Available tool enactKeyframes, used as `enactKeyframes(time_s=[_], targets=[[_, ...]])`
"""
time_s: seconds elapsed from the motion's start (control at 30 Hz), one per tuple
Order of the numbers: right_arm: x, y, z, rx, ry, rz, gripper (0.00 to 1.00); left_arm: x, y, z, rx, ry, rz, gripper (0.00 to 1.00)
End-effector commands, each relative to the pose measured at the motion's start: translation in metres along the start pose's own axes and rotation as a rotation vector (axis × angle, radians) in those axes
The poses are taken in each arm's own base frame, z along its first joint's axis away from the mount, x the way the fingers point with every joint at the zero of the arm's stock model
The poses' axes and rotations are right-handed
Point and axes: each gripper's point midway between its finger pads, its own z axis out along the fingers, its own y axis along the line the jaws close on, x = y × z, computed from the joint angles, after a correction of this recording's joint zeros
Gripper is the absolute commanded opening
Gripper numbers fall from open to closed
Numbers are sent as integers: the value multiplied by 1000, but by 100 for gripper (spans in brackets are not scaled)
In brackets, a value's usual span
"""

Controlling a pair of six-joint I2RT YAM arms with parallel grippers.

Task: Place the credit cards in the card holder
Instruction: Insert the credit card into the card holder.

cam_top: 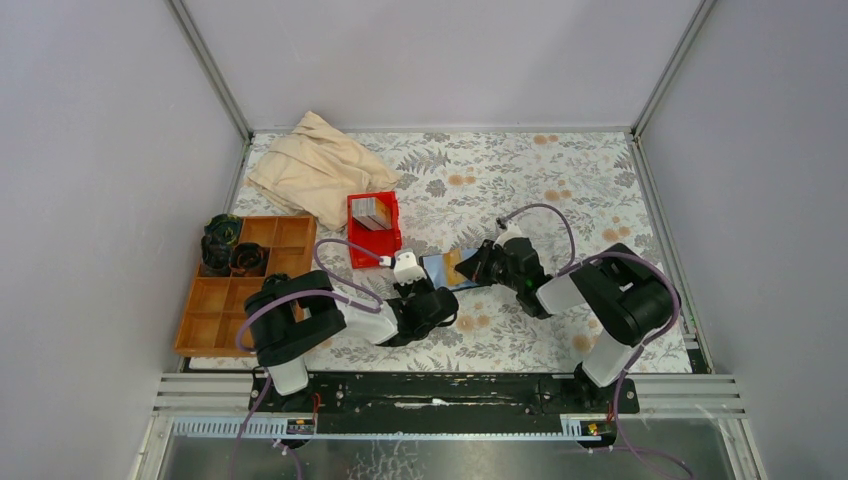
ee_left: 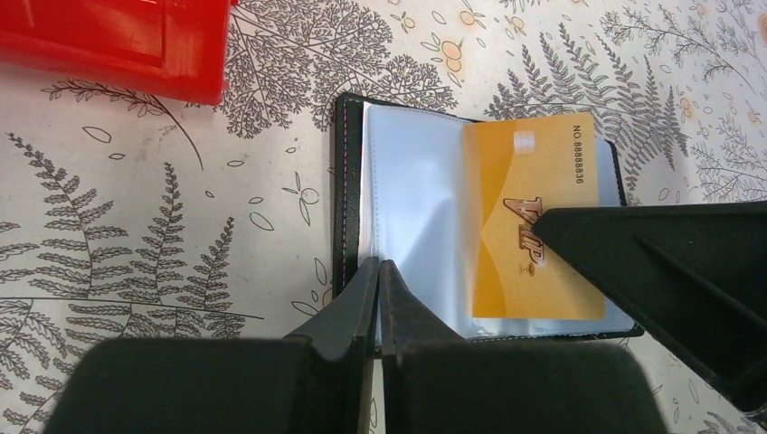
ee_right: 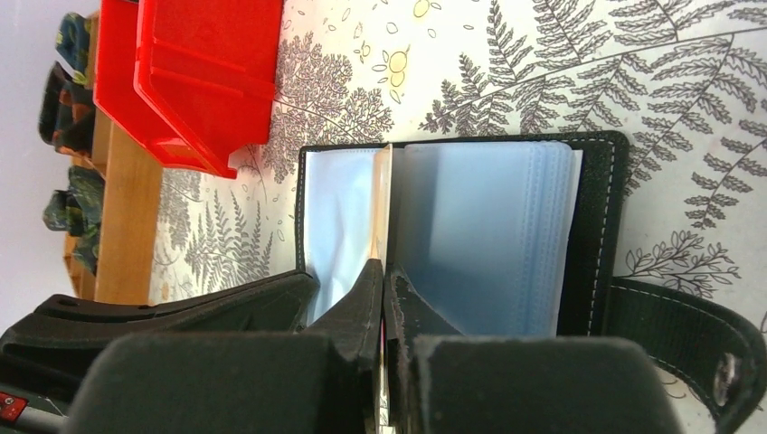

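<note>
Fern-printed cloth (cam_top: 560,190) covers the table. Near its middle a black leather-like card holder (cam_top: 443,268) lies open between the left gripper (cam_top: 418,283) and the right gripper (cam_top: 472,268), with a red plastic bin (cam_top: 356,245) close behind. From the left wrist, the left gripper's jaws are pinched together on the card holder's near edge, and a gold plastic VIP credit card (ee_left: 534,181) lies over its clear sleeves. From the right wrist, the right gripper's jaws are clamped on that credit card, seen edge-on.
</note>
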Motion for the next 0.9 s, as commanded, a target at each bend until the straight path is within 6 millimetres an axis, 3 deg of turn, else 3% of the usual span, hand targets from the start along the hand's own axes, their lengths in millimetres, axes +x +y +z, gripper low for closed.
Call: enactKeyframes(time_s=[0.0, 0.47, 0.87], targets=[[22, -23, -7, 115, 104, -130, 0, 131, 128, -69, -189, 631, 413, 5], [3, -23, -13, 173, 126, -288, 0, 133, 128, -69, -191, 634, 416, 5], [24, -20, -3, 104, 167, -190, 0, 134, 127, -69, -190, 640, 419, 5]])
